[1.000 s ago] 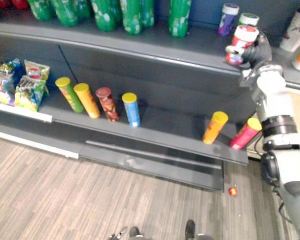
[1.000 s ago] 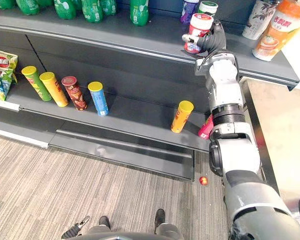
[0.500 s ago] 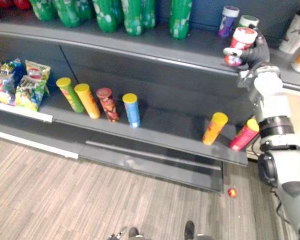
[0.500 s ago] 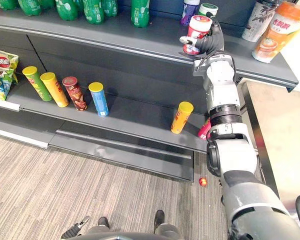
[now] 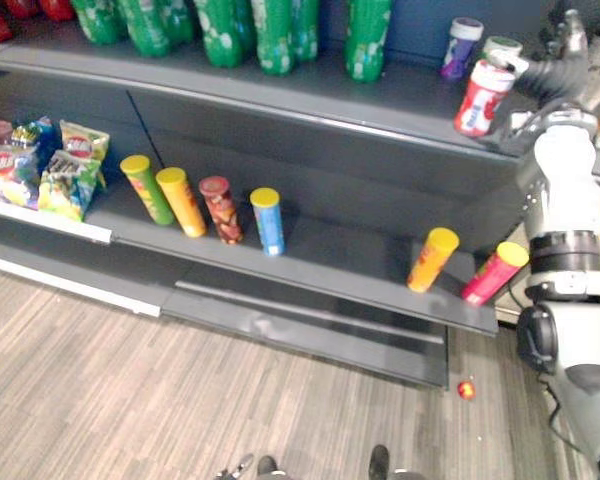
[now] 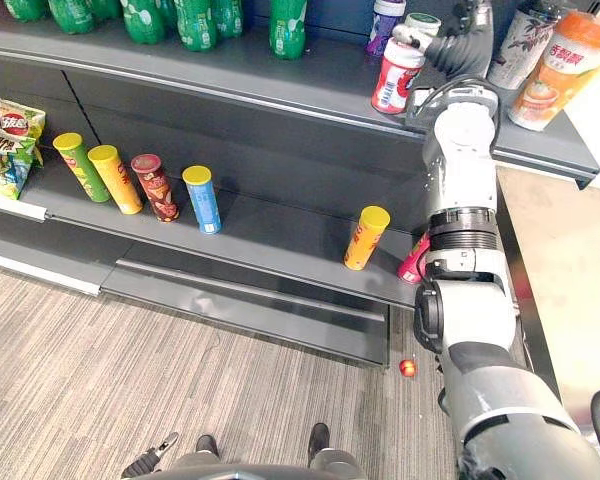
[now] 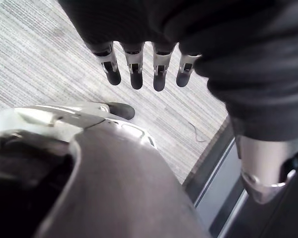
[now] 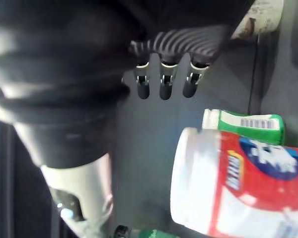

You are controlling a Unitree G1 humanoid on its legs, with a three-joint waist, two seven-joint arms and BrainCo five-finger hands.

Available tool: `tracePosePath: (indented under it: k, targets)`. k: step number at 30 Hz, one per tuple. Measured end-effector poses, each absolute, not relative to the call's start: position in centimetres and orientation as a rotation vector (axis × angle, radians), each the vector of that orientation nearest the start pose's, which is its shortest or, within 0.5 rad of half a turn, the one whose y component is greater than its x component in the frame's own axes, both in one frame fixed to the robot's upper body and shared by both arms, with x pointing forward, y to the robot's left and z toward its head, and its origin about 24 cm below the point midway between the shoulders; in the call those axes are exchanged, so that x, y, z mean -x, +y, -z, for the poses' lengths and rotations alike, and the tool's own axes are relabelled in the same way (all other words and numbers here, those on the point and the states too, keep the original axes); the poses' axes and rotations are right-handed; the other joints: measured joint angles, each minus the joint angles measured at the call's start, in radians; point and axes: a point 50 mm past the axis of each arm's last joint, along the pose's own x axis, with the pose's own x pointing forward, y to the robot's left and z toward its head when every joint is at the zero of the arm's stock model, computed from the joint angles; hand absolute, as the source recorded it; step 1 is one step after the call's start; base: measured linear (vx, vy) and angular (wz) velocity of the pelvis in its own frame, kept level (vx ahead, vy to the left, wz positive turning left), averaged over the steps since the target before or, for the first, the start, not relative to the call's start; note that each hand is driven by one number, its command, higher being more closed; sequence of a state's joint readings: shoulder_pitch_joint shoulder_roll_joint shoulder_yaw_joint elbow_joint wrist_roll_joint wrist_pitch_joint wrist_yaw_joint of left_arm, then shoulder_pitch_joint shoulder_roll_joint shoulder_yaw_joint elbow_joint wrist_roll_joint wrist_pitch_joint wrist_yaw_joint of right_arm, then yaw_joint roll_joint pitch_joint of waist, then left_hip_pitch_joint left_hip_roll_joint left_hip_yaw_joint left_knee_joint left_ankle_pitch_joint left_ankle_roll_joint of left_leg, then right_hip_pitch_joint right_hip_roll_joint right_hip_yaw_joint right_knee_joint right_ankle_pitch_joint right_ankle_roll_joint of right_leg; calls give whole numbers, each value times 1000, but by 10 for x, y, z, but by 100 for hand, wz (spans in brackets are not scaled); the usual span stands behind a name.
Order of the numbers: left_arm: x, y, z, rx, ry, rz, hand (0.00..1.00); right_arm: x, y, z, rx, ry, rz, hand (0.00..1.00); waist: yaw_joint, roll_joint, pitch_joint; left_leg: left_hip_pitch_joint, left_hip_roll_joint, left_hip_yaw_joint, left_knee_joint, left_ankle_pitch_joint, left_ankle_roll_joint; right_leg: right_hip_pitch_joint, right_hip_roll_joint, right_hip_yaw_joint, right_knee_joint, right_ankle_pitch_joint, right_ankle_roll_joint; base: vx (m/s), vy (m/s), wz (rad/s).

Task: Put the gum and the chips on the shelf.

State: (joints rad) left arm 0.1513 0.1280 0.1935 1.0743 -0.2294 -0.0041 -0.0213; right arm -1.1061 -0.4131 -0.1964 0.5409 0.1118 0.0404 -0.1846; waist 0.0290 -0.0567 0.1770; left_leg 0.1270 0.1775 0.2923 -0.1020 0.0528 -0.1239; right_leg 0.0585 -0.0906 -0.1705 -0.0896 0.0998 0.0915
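One gum bottle (image 6: pixel 397 75) stands apparently clear of right fingers (image 8: pixel 167 90).

The right arm (image 6: pixel 461 150) is built of smooth silver-grey shells, with a black ribbed band (image 6: pixel 463 243) round the forearm and a dark round joint (image 6: pixel 427 318) on the segment next to it. The right hand (image 6: pixel 467 45) wears a dark ribbed cover over its back and wrist; its fingers (image 8: pixel 161 84) are silver with dark tips, and its thumb (image 8: pixel 84 191) is silver too (a small bright spot sits near its end). The left hand (image 7: pixel 139 29) looks alike: dark cover, silver fingers (image 7: pixel 134 74) tipped in black.
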Motion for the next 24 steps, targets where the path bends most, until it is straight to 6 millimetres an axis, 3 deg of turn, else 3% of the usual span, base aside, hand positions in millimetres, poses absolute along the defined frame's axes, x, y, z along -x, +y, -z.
tracePosePath:
  k: [6,8,12,15,19,22,24]
  targets:
    - [-58,224,164,191,1160,-402,0,-362,-216,-332,50,-722,298,0,0,0,0,0,0,-2,0,0,0,1,0,-3,0,0,0,0,0,0]
    - [-58,225,164,183,1161,-403,0,-347,-211,-344,55,-821,288,0,0,-1,-1,1,0,-3,0,0,0,3,0,-6,0,0,0,0,0,0]
    - [-57,225,164,179,1168,-408,0,-317,-191,-344,48,-993,238,0,-3,-2,-2,10,0,-3,1,0,0,12,0,-9,0,0,0,0,0,0]
    - [-55,226,164,173,1173,-412,0,-303,-167,-320,5,-1025,142,0,-3,-6,-7,17,2,-2,0,0,-1,18,1,-9,1,-2,-1,0,0,0]
    - [-55,227,164,152,1177,-411,0,-286,-113,-272,-14,-945,-138,0,-2,-14,-12,17,1,0,0,-1,-1,16,-1,-8,2,-4,-2,0,0,0]
    - [-54,229,164,140,1179,-414,0,-278,-94,-253,-37,-898,-251,0,-1,-20,-16,17,0,-1,0,-2,-5,15,-3,-7,5,-7,2,0,0,0]
    - [-51,230,164,135,1185,-422,0,-272,-83,-230,-66,-830,-336,0,-1,-28,-28,17,-2,0,0,-3,-6,14,-5,-3,6,-7,2,0,0,0]
